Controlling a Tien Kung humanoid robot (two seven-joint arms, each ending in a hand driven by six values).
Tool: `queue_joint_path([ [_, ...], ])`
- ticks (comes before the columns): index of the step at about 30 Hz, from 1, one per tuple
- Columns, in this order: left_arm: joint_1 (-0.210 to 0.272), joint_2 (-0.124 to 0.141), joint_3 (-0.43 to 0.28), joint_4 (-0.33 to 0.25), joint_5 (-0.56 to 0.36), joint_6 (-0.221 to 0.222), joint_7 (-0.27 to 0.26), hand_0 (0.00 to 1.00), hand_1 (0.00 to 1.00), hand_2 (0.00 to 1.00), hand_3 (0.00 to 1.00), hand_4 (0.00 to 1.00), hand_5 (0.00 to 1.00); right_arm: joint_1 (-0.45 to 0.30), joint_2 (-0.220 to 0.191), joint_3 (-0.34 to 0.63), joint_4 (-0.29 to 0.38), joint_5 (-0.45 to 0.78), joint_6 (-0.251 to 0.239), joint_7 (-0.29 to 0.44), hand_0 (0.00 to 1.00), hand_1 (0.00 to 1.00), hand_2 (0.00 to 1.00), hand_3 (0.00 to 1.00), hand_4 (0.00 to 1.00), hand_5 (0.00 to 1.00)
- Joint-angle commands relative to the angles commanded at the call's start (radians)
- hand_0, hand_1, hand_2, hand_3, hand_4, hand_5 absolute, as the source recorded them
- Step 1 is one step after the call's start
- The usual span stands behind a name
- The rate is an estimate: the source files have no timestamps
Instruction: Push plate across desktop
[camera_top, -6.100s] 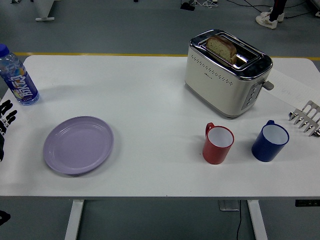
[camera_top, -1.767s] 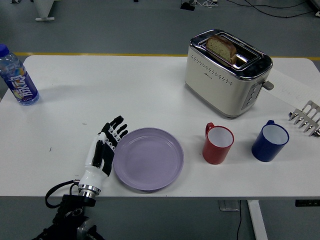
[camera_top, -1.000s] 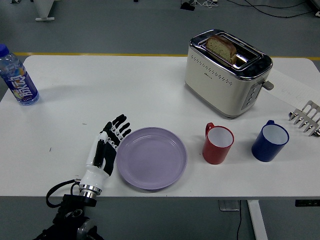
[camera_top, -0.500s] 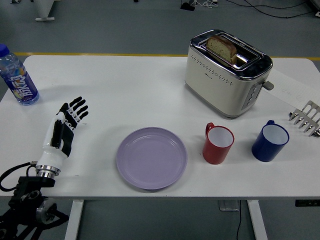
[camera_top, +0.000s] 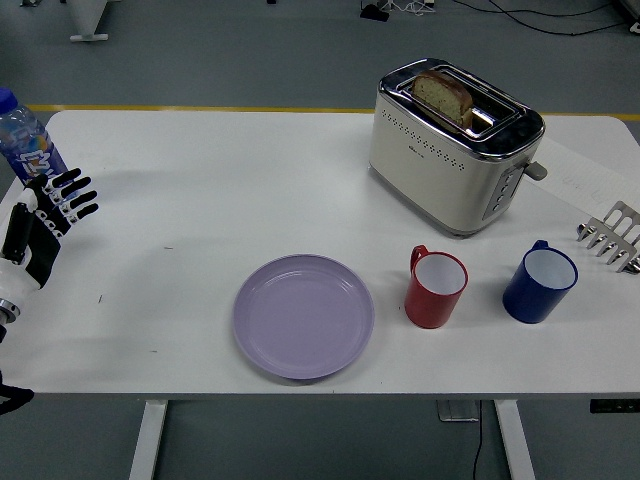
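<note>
I see the round lilac plate lying flat near the front edge of the white rectangular table, just left of a red mug and apart from a blue mug. My left hand hovers at the left edge, fingers spread, empty. Grey floor with a yellow line lies beyond.

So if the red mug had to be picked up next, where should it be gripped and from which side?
Probably by the handle of the red mug, coming from the far left side: the mug stands upright with the handle toward the toaster. The purple plate lies close on its left.
</note>
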Motion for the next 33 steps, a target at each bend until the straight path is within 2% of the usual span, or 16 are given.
queue_joint_path([
  [3,-0.002,0.011,-0.032,0.013,0.006,-0.033,0.054,0.733,0.772,0.778,0.731,0.506,0.998,0.000,0.001,0.001,0.000,-0.001,0.000,-0.001,0.635,0.588,0.676,0.724,0.432,0.483],
  [8,-0.002,0.023,-0.089,0.039,0.009,-0.056,0.086,0.736,0.775,0.776,0.733,0.511,0.998,0.001,0.001,0.006,0.000,-0.008,0.001,-0.002,0.635,0.588,0.674,0.724,0.432,0.482],
  [16,-0.001,0.029,-0.130,0.062,0.002,-0.054,0.064,0.736,0.778,0.773,0.732,0.515,0.998,0.003,0.000,0.008,0.000,-0.016,0.002,-0.002,0.634,0.588,0.673,0.724,0.431,0.481],
  [33,0.006,0.018,-0.146,0.066,0.008,-0.046,0.056,0.736,0.776,0.769,0.727,0.524,0.998,0.005,0.001,0.015,0.001,-0.031,0.005,-0.006,0.636,0.588,0.672,0.724,0.432,0.479],
])
